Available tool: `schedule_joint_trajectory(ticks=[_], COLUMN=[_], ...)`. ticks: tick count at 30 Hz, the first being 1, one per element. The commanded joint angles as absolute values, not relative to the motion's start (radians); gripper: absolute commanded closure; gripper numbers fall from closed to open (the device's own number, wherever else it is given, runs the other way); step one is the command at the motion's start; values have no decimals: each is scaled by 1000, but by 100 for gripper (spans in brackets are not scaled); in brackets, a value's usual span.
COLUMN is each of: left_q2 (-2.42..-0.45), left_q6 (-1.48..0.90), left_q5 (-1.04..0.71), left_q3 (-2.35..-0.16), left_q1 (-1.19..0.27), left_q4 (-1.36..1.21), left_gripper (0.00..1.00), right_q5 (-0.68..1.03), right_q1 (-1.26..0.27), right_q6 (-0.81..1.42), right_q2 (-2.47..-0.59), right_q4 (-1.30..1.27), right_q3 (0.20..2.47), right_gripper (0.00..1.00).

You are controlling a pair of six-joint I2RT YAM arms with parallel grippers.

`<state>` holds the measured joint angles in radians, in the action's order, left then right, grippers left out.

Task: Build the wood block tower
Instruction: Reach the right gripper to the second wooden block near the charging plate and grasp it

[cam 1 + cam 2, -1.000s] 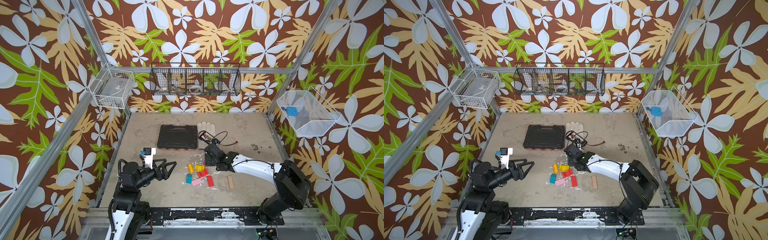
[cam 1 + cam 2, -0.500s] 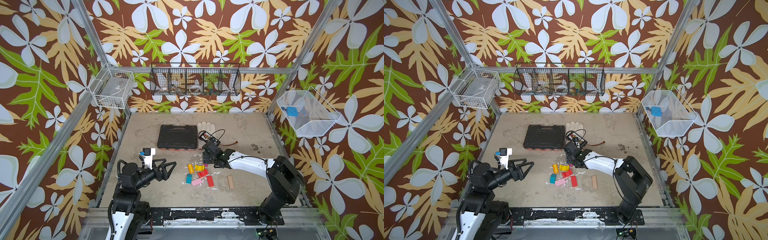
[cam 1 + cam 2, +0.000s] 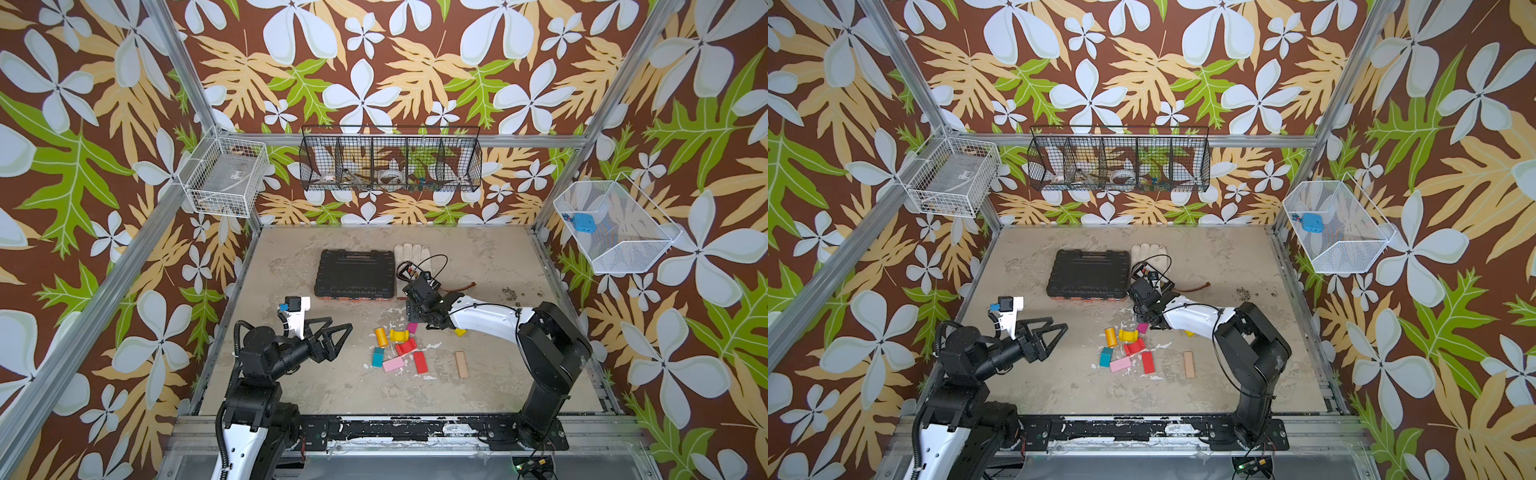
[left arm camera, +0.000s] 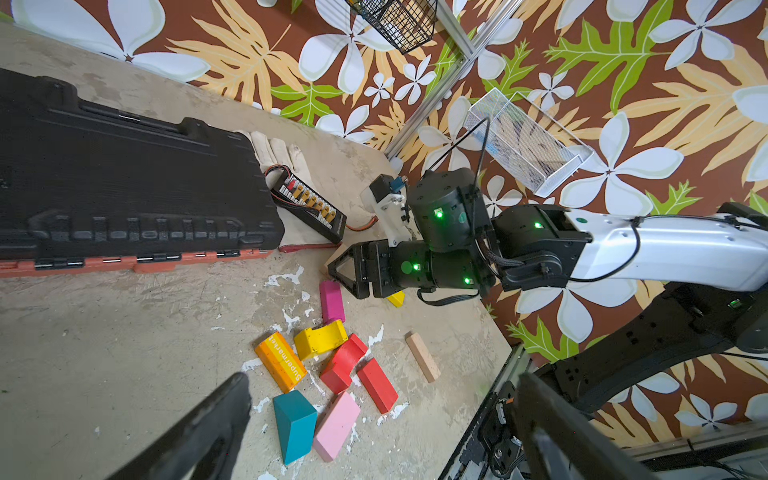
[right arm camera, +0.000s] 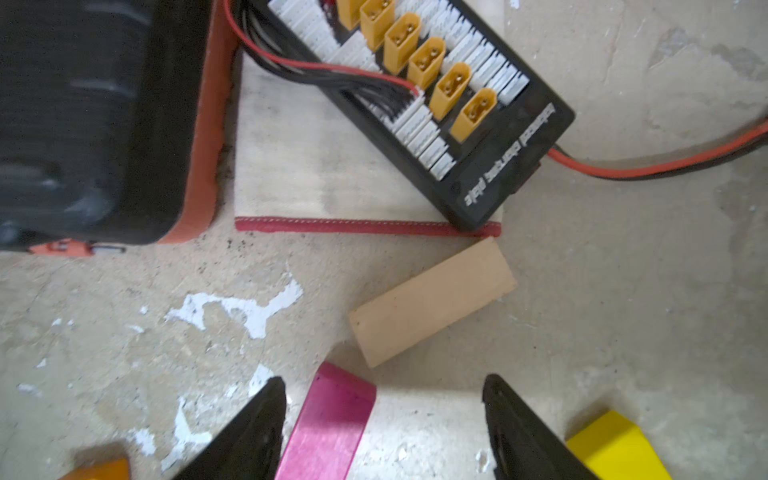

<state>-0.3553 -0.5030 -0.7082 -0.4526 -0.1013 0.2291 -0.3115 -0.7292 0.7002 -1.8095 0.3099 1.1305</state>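
The wood blocks lie loose and flat at mid-table: an orange block (image 3: 381, 336), yellow arch (image 3: 399, 334), red arch (image 3: 406, 346), red brick (image 3: 420, 362), pink brick (image 3: 392, 364), teal wedge (image 3: 377, 356) and tan plank (image 3: 461, 364). No tower shows in any view. My right gripper (image 5: 384, 411) hangs open low over a magenta block (image 5: 332, 419), which lies between its fingers, near one and gripped by neither. A tan block (image 5: 432, 301) and a yellow wedge (image 5: 615, 444) lie close by. My left gripper (image 3: 343, 338) stands wide open and empty, left of the pile.
A black case (image 3: 355, 272) with an orange edge lies behind the blocks. Beside it are a white glove (image 3: 411, 251) and a black connector board (image 5: 436, 83) with a red cable (image 5: 665, 166). Wire baskets (image 3: 390, 160) hang on the walls.
The right gripper's jaws have spread wider and it has sunk slightly, its elbow swinging left. The left arm and the blocks have not moved.
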Motion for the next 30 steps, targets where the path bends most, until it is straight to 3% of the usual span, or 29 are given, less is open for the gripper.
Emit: schedule_joint_trajectory(ticks=[1, 14, 30], left_q2=[-344, -348, -338], left_q6=[-511, -512, -513], left_q5=[-709, -709, -706], left_q3=[-452, -452, -451], left_q1=[-103, -103, -103], left_q4=[212, 212, 212], left_gripper=[0, 0, 0], right_q5=[-331, -358, -327], right_q1=[-708, -651, -644], right_q6=[707, 704, 714], right_q2=[-1827, -1960, -1878], right_q4=[323, 353, 307], right_q3=[1153, 1261, 1145], right_gripper=[20, 20, 29])
